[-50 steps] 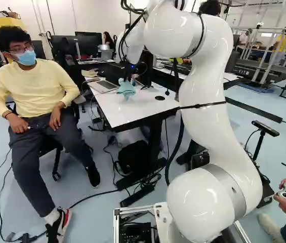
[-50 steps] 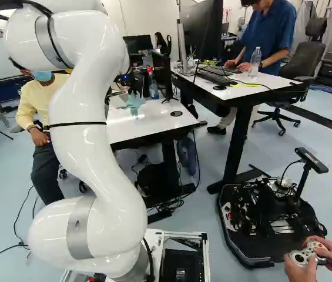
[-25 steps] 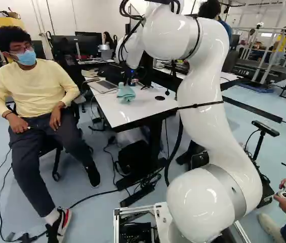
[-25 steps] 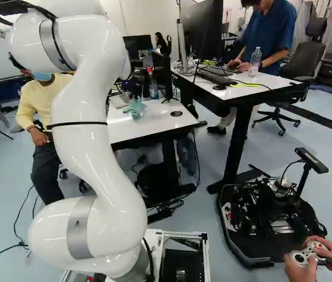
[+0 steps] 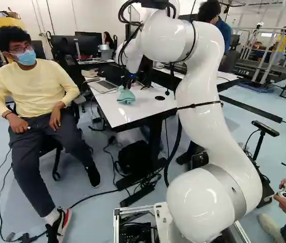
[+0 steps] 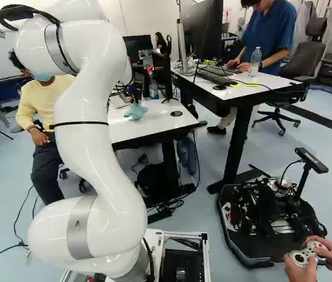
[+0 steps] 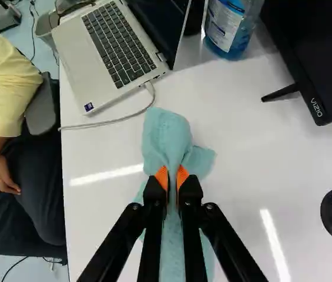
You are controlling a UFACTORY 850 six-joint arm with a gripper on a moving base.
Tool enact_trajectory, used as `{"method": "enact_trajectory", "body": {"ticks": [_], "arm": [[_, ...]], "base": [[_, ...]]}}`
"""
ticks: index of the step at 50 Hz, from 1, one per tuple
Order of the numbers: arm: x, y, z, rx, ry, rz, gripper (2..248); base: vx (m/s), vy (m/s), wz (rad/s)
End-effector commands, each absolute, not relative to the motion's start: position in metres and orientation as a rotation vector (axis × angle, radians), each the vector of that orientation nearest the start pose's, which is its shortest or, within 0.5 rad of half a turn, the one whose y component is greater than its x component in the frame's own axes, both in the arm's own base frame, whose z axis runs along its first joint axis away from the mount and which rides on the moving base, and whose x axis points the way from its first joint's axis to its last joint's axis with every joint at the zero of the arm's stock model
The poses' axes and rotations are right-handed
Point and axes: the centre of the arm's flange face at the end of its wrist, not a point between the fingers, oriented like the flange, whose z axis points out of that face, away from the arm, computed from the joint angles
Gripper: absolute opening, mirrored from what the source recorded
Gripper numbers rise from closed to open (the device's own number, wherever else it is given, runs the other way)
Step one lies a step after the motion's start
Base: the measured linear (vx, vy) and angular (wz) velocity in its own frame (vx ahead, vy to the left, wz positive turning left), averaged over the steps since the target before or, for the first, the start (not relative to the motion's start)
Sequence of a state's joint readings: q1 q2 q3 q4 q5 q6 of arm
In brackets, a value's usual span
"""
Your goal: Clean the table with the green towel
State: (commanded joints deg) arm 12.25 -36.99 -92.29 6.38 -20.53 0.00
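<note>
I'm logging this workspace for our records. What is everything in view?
Table: one, white, under the towel
Towel: one, pale blue-green, on the table
Laptop: one, silver, on the table
Bottle: one, clear and blue, beyond the laptop
Monitor: one, black, beside the bottle
Bag: one, black, under the table
Second table: one, white, right in the right base view
Water bottle: one, clear, on the second table
Controller: one, whitish, lower right there
Claw: one, black, orange pads, gripping the towel
Arm: one, white

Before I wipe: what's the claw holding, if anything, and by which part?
The claw holds the green towel by a bunched fold near its middle, between the orange pads.
</note>
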Motion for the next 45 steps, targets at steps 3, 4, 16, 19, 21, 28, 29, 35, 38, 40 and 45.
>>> {"method": "enact_trajectory", "body": {"ticks": [3,4,16,19,21,28,29,35,38,40,45], "arm": [[0.705,0.157,0.479,-2.873,-0.175,-0.882,39],[0.705,0.157,0.478,-2.874,-0.175,-0.881,39],[0.706,0.158,0.462,-2.883,-0.176,-0.859,39],[0.706,0.158,0.458,-2.887,-0.176,-0.847,39],[0.707,0.158,0.455,-2.89,-0.177,-0.84,39],[0.707,0.158,0.446,-2.902,-0.178,-0.808,39],[0.707,0.158,0.446,-2.903,-0.178,-0.805,39],[0.707,0.159,0.444,-2.905,-0.178,-0.797,39],[0.707,0.159,0.444,-2.906,-0.178,-0.796,39],[0.707,0.159,0.444,-2.906,-0.178,-0.796,39],[0.707,0.159,0.444,-2.906,-0.178,-0.796,39]], "base": [[0.0,0.0,0.0],[0.0,0.0,0.0],[0.0,0.0,0.0],[0.0,0.0,0.0],[0.0,0.0,0.0],[0.0,0.0,0.0],[0.0,0.0,0.0],[0.0,0.0,0.0],[0.0,0.0,0.0],[0.0,0.0,0.0],[0.0,0.0,0.0]]}}
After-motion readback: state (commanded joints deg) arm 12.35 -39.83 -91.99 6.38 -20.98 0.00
